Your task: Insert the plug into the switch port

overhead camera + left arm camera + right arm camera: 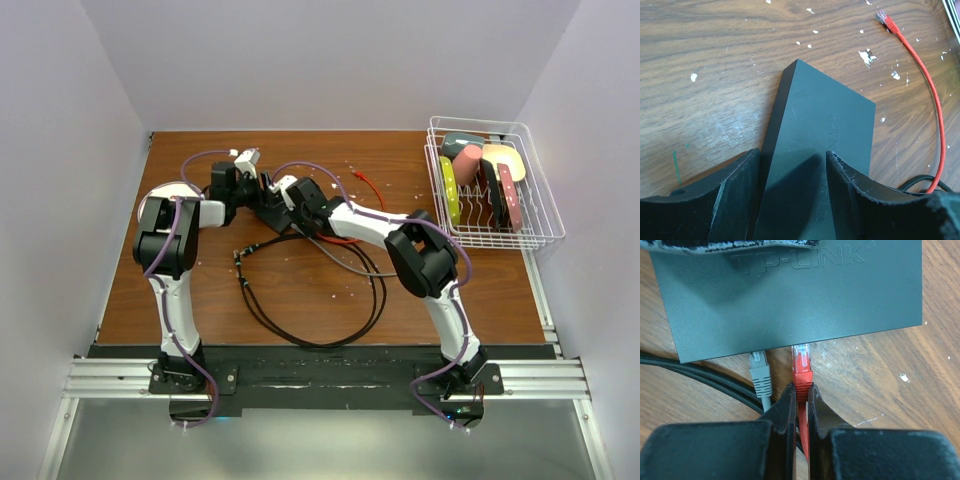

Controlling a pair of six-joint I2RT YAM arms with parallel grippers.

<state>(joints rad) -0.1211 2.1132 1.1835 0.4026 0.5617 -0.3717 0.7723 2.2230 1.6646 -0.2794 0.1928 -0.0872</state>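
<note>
The black switch box (pixel 790 295) lies flat on the wooden table; its ports run along the near edge and are hidden under that edge. My right gripper (pixel 801 390) is shut on the boot of the red plug (pixel 802 365), whose clear tip meets the box edge right of a seated grey plug (pixel 759 371). My left gripper (pixel 792 167) is open over the box (pixel 825 120): one finger (pixel 735 190) stands beside its left edge and the other (pixel 855 195) is over its top. In the top view both grippers, left (pixel 248 186) and right (pixel 284 192), meet at the box (pixel 268 212).
The red cable's other end (pixel 883 17) lies loose on the table. A black cable loop (pixel 320 300) lies in front of the arms. A white wire basket (pixel 490 235) with coloured items stands at the right edge. White flecks dot the wood.
</note>
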